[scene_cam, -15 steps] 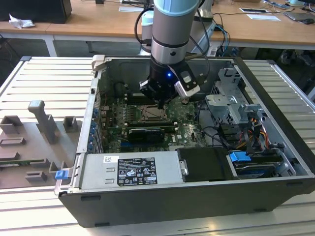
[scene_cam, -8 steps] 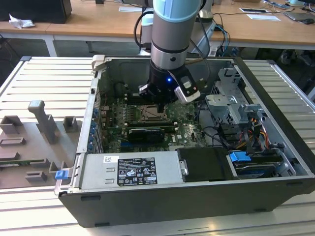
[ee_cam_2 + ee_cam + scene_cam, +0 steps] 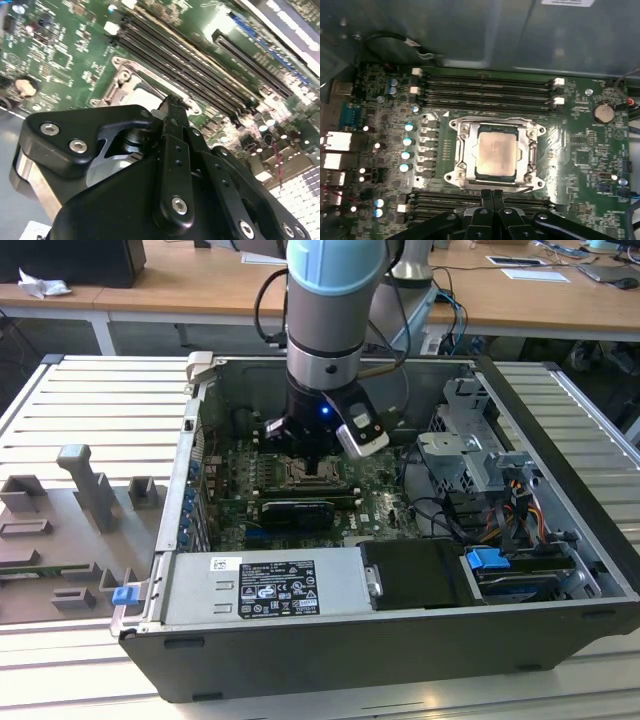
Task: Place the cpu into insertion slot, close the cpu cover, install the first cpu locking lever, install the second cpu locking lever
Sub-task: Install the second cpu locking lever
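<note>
I see the black two-finger gripper [image 3: 492, 196] with fingers pressed together, holding nothing, at the edge of the silvery square cpu cover [image 3: 461, 150], which lies closed over the pale square cpu [image 3: 495, 155] seated in the metal-framed insertion slot [image 3: 535, 134] on the green motherboard [image 3: 580, 150].

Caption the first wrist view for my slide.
CPU seated in its socket under the cover, claw at the socket's edge.

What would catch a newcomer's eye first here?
The big arm reaching down into the open computer case, its gripper hanging right at the edge of the insertion slot. The pale cpu sits in that slot with the silvery cpu cover framing it, mid-board between the memory slots.
</note>
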Available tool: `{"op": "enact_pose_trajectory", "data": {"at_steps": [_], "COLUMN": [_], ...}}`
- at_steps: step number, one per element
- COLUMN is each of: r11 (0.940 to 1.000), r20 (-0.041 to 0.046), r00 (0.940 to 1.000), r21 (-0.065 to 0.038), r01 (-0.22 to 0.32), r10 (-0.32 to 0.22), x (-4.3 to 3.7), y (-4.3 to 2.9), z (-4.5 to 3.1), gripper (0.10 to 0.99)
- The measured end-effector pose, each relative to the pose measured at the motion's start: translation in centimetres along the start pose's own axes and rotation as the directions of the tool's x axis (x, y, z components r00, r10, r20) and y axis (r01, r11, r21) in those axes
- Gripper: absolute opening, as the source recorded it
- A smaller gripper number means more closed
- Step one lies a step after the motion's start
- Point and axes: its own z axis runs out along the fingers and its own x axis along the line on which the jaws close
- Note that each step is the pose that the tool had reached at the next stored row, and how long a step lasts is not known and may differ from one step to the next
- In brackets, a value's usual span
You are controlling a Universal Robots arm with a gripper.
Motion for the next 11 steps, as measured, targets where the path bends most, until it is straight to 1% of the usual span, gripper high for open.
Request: {"op": "enact_pose_trajectory", "data": {"at_steps": [2,3,4,5,6,11], "r11": [1.0,1.0,1.0,0.9999,0.9998,0.9998], "r20": [-0.0004,-0.0004,-0.0006,-0.0006,-0.0005,-0.0004], "r00": [1.0,1.0,1.0,1.0,1.0,1.0], "r21": [-0.001,-0.001,-0.004,-0.009,-0.014,-0.015], "r01": [0.003,0.003,0.006,0.009,0.01,0.01], "r10": [-0.003,-0.003,-0.006,-0.009,-0.01,-0.01], "x": [0.79,0.94,1.24,1.48,1.56,1.55], "y": [-0.06,-0.07,-0.1,-0.13,-0.17,-0.17], "z": [0.03,0.07,0.26,0.5,0.71,0.76], "gripper": [0.106,0.106,0.106,0.106,0.106,0.106]}}
